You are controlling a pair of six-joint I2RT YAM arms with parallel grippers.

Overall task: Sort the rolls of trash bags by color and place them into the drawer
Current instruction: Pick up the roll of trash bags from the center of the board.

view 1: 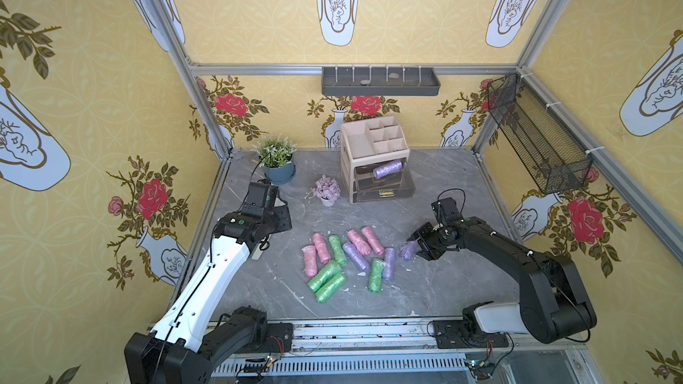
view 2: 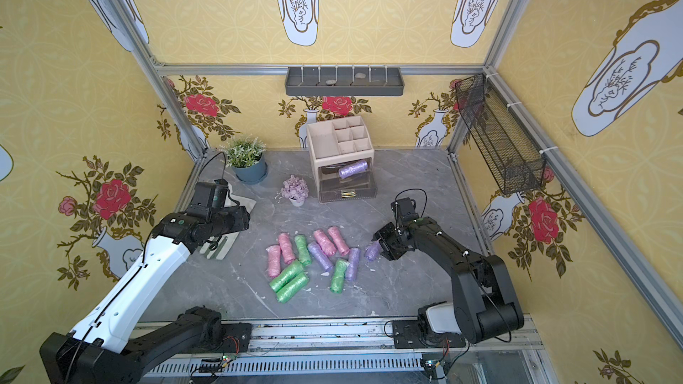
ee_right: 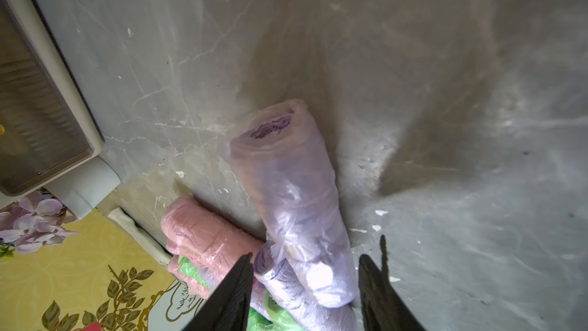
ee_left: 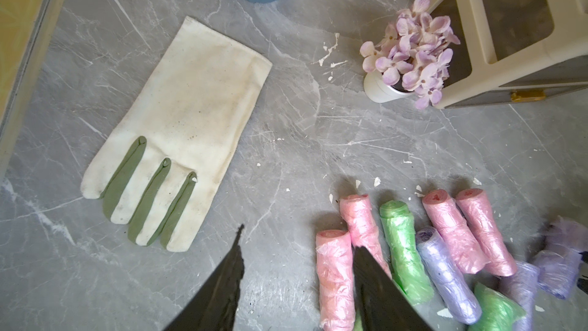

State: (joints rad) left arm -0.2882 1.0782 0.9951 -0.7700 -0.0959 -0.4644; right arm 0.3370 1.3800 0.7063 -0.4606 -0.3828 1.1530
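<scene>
One purple roll is put in the drawer. A second roll is between the open fingers of the right claw. The left claw is open. Ten rolls are left near the drawer.

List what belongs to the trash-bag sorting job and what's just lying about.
Job: loose pink, green and purple rolls; purple roll between the right gripper's open fingers; another purple roll inside the drawer unit.
Lying about: glove; green plant; lilac flower pot; wall shelf; mesh basket.
</scene>
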